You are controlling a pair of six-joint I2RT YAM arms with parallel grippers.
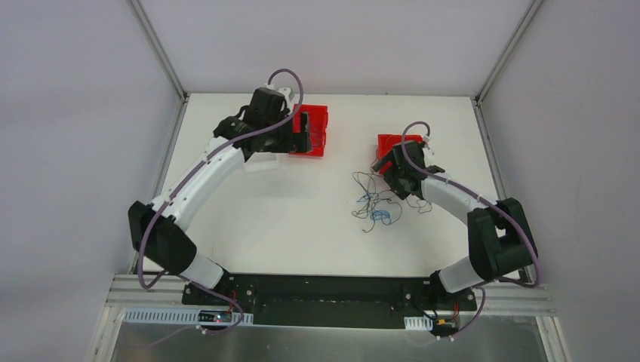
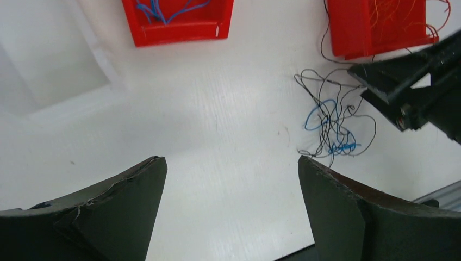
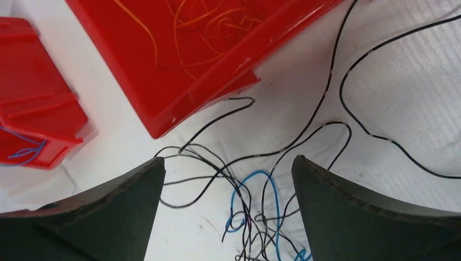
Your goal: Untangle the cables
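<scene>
We take the tangle (image 1: pixel 375 205) of black and blue cables on the table (image 1: pixel 302 226) as reference. Well to its left, the left bin (image 2: pixel 179 37) holds loose blue strands (image 2: pixel 156 11). The left gripper (image 2: pixel 228 163), also left of the tangle, hangs with jaws spread wide and empty. Just behind the tangle, the right bin (image 3: pixel 179 103) holds orange strands (image 3: pixel 179 38). The right gripper (image 3: pixel 228 163) hovers over the tangle's far edge, jaws wide, gripping nothing. We judge the sorting partly done: black and blue strands remain knotted.
</scene>
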